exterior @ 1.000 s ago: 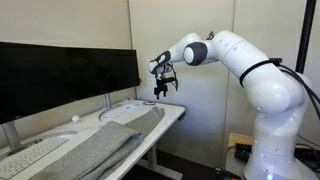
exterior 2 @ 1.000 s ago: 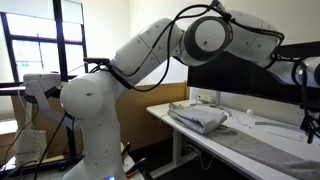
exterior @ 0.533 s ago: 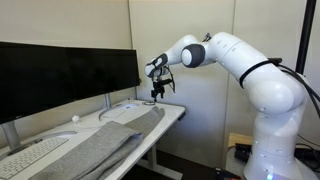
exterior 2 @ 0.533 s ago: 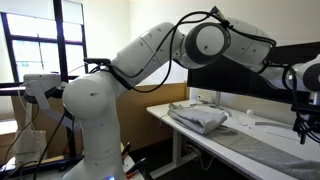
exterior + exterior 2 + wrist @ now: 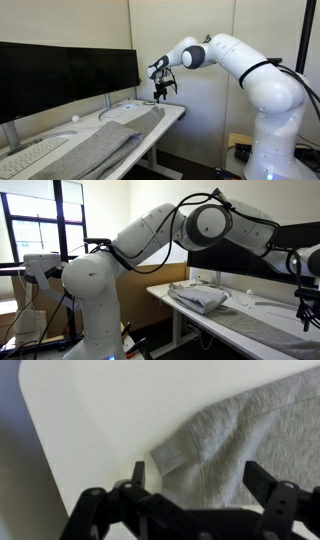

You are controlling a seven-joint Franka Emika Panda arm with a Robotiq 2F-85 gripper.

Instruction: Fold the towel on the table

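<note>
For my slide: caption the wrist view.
Open gripper hovers above a corner of the towel on the white table.

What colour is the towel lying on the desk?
Mottled grey, slightly brownish; the towel shows best in the wrist view, against the white table.

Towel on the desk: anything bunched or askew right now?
Yes: the grey-brown fuzzy towel is bunched at one end and stretched out along the white desk; the corner under the open gripper lies flat.

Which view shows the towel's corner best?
Wrist view: the towel corner is close up, hem visible, lying on the table. In both exterior views the towel looks small and corner detail is lost.
</note>
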